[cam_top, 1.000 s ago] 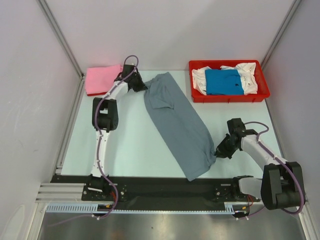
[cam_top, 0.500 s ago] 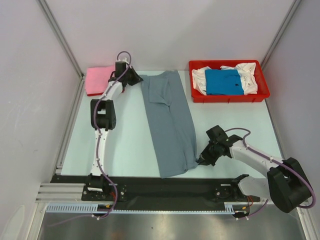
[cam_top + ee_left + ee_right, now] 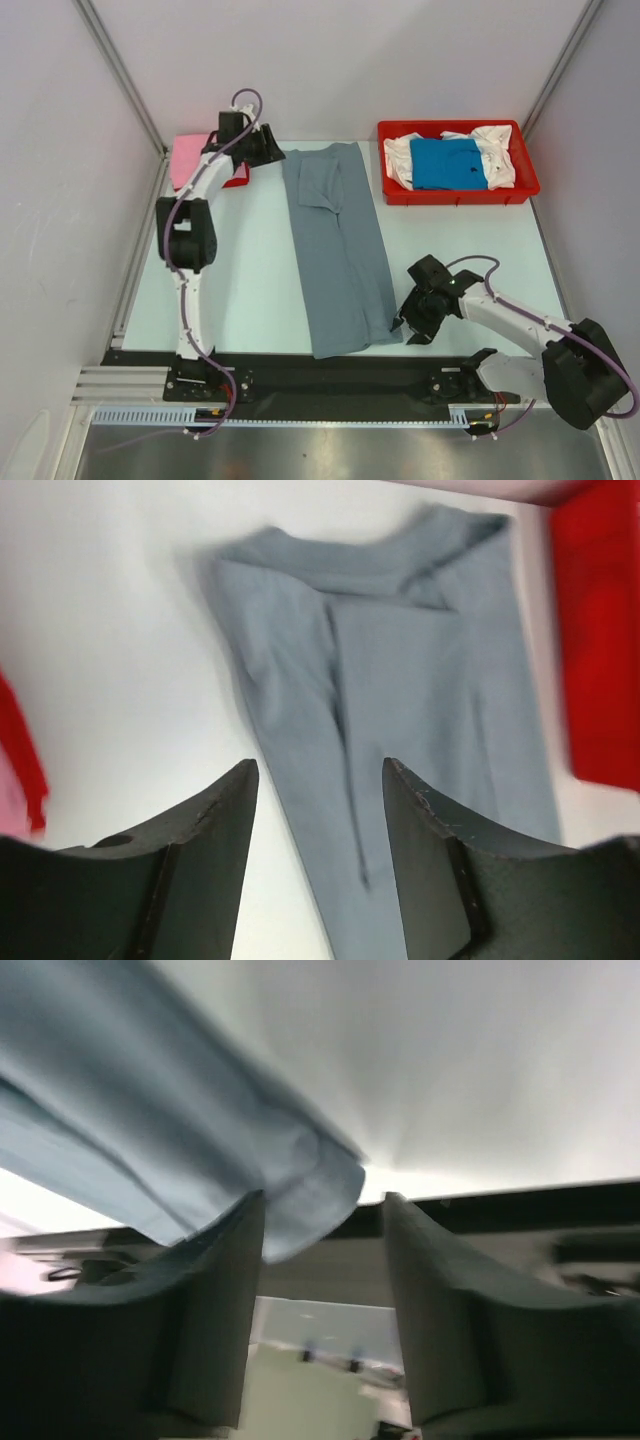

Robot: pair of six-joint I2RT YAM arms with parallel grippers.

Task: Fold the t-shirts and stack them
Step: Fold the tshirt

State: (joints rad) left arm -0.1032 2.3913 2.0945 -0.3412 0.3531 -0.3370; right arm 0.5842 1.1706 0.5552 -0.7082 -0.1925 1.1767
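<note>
The grey shirt [image 3: 335,250] lies flat on the desk [image 3: 250,280] as 1 long narrow strip, collar end farthest from the arms. The left tool [image 3: 277,156] hovers just beside its far left corner, fingers wide and empty. The right tool [image 3: 404,326] is at the near right corner, also spread wide, with the hem edging into the gap, unpinched. The pink shirt [image 3: 188,157] lies at the far left.

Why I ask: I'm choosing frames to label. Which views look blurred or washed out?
Top external: sharp and evenly lit, the grey shirt crisp. Left wrist: smeared, the shirt's edges soft. Right wrist: worst, cloth and right tool out of focus, table behind washed out by glare.
</note>
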